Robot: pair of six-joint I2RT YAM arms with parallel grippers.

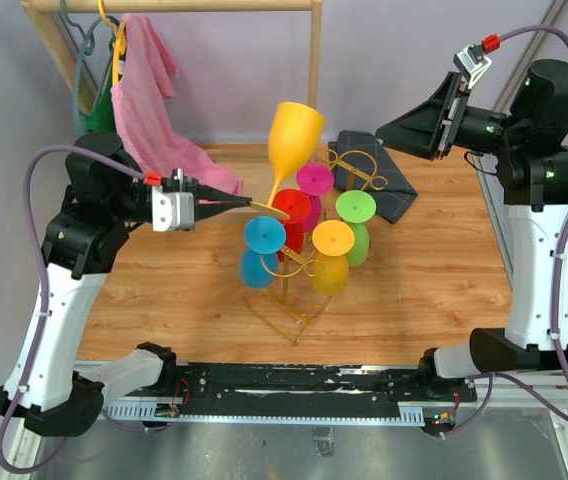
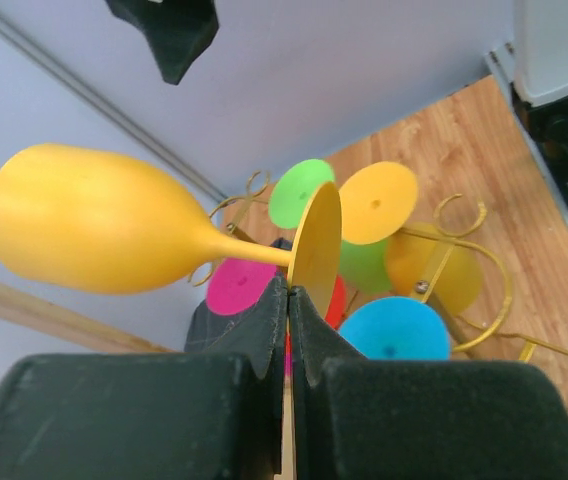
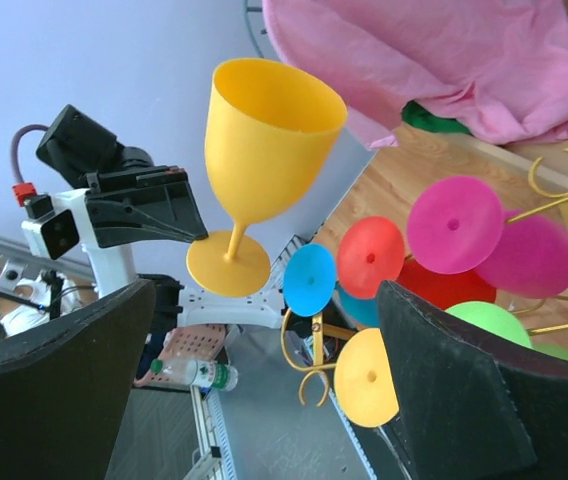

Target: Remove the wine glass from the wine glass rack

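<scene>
Evidently the lift-off step is under way. Left of the wine glass rack (image 1: 295,322), the left gripper (image 1: 249,203) is pinching the rim of the yellow wine glass's (image 1: 294,135) flat foot, with its fingers pressed together on that thin disc. The glass is tilting with its bowl up over the rack's top and its stem slanting down to the pinched foot. From the left wrist view no hook seems to be catching the foot, so the glass is probably free already.

On the rack itself, five glasses are hanging bowl-down with their feet up: blue (image 1: 264,235), red (image 1: 292,208), magenta (image 1: 314,179), orange (image 1: 332,238) and green (image 1: 356,207). A curled hook at the rack's far side is standing bare. The yellow bowl is showing nothing inside, as far as the right wrist view reaches past its rim.

Right of the rack and well apart from it, the right gripper (image 1: 389,128) is hanging raised with its jaws spread wide, holding nothing and aiming toward the rack.

The next move is likely calling for carrying the glass away from the rack without brushing the hanging feet. The edge grip is risking a swivel under the bowl's weight.
</scene>
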